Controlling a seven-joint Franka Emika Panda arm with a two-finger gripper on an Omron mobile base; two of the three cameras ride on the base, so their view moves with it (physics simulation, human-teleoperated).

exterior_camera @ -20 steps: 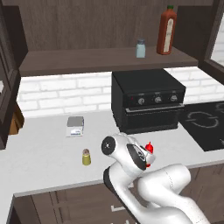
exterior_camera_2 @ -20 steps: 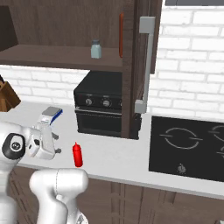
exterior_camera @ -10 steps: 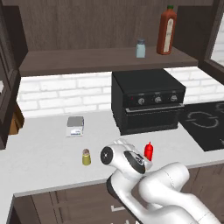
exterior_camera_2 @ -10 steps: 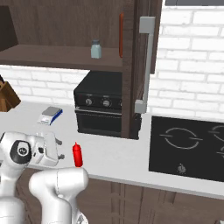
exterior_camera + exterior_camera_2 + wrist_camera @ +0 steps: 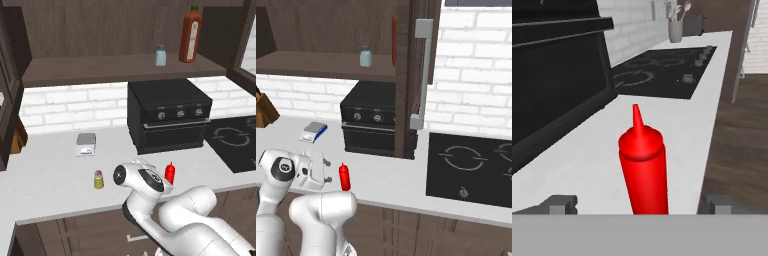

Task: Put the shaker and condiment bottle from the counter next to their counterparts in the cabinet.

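So the pincer [image 5: 326,171] was spread wide and holding nothing, sitting low over the desk [image 5: 386,180] at the lower left of the right base view. In the hand view you could see its two dark tips at the bottom corners, with the condiment bottle [image 5: 643,165] standing upright dead centre between them, nozzle up. Not touching either finger as far as I could tell, but lined up nicely. In the right base view the same bottle [image 5: 344,176] was just to the right of the fingers.

My read: this was the reach-in for the bottle, first grab of the job. Next move would want a little more push forward so the body sits between the pads, then a squeeze, then a long lift to the cabinet [image 5: 120,67] shelf at the top of the left base view, beside the tall sauce bottle [image 5: 191,35].

The shaker [image 5: 99,179] was on the desk at centre left, untouched, well apart from its pale twin [image 5: 160,55] upstairs.
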